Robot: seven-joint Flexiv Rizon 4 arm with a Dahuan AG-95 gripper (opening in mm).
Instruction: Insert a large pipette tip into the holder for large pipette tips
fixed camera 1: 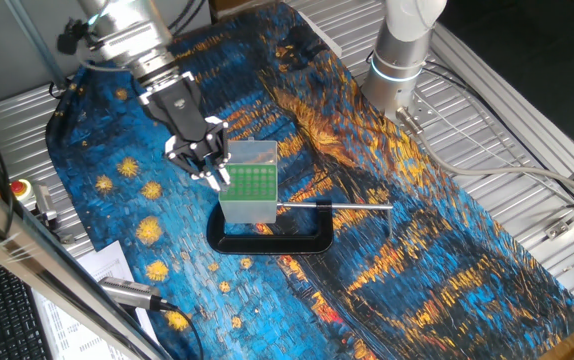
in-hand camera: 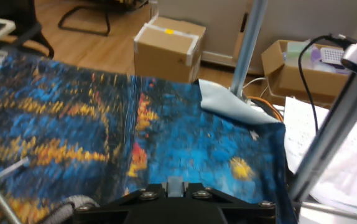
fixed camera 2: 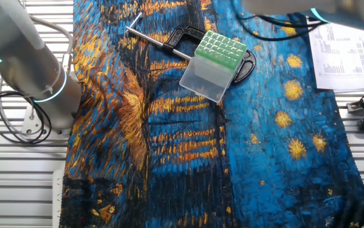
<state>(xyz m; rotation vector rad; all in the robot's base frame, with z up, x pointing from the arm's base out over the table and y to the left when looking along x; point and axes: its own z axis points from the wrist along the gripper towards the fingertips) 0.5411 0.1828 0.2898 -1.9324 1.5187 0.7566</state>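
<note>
The holder [fixed camera 1: 250, 190] is a frosted white box with a green perforated top plate [fixed camera 1: 252, 178], held by a black C-clamp [fixed camera 1: 272, 242]. It also shows in the other fixed view [fixed camera 2: 210, 66]. My gripper [fixed camera 1: 207, 163] hangs well above the left edge of the green plate. It is shut on the large pipette tip [in-hand camera: 175, 185], whose translucent whitish wide end shows between the jaws in the hand view. In the fixed view the thin tip [fixed camera 1: 215, 179] points down toward the plate's left holes. It does not touch a hole.
The clamp's metal rod [fixed camera 1: 339, 207] sticks out to the right of the holder. A silver camera with a cable is mounted on the post at the front left. A second arm's base [fixed camera 1: 397, 60] stands at the back right. Papers [fixed camera 2: 344, 57] lie beside the cloth.
</note>
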